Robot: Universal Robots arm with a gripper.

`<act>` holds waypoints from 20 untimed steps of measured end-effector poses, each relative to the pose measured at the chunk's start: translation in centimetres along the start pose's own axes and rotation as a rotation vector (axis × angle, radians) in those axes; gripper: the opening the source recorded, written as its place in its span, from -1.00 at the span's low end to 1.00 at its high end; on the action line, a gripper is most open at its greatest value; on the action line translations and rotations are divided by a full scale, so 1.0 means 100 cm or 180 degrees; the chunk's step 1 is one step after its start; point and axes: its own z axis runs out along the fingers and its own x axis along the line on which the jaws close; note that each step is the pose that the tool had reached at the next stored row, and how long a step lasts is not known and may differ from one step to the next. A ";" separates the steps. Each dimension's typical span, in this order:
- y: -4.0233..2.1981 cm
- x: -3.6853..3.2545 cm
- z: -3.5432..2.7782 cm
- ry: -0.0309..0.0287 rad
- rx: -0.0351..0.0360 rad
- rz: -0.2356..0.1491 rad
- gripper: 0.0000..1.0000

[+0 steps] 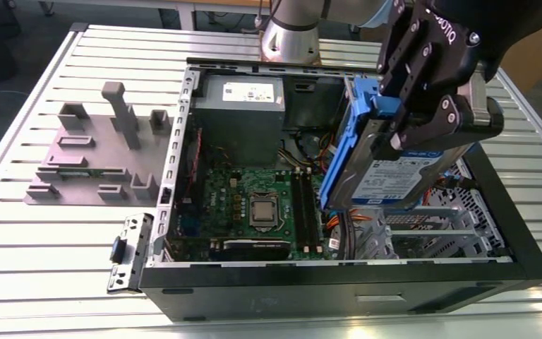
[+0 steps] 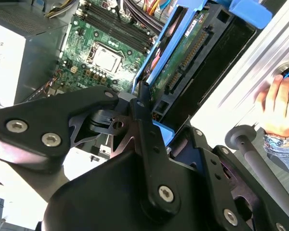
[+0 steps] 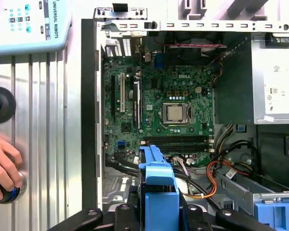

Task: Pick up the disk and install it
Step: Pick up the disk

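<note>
On the exterior view's left, we see a grey fixture with upright pegs standing on the ribbed metal table. To its right, a small metal bracket sticks out from the near left corner of the open computer case. Inside the case, the green motherboard covers the floor of the left half, and the grey power supply sits against the far wall.

Further to the right we find the disk. It is held in the air, standing on its edge and tilted, over the right half of the case and above the silver drive cage. A blue caddy frames it, and its label faces the near side. The gripper comes from above and its jaws are pinching the disk at the upper part. In the second wrist view one black finger lies against the side of the caddy. We cannot tell whether the lower end of the disk touches the cage.

In the first wrist view, another blue caddy sits inside the case, and a person's hand rests on a small dark round object on the table outside the case.
</note>
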 end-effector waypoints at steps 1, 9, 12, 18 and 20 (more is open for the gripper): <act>0.0000 0.0007 -0.0001 0.0000 0.0000 0.0000 -0.27; -0.0003 0.0074 -0.0004 0.0001 0.0000 0.0000 -0.27; -0.0004 0.0107 -0.0004 0.0000 0.0000 0.0000 -0.27; -0.0006 0.0162 -0.0007 0.0000 0.0000 0.0000 -0.27; -0.0007 0.0178 -0.0007 0.0000 0.0000 0.0000 -0.27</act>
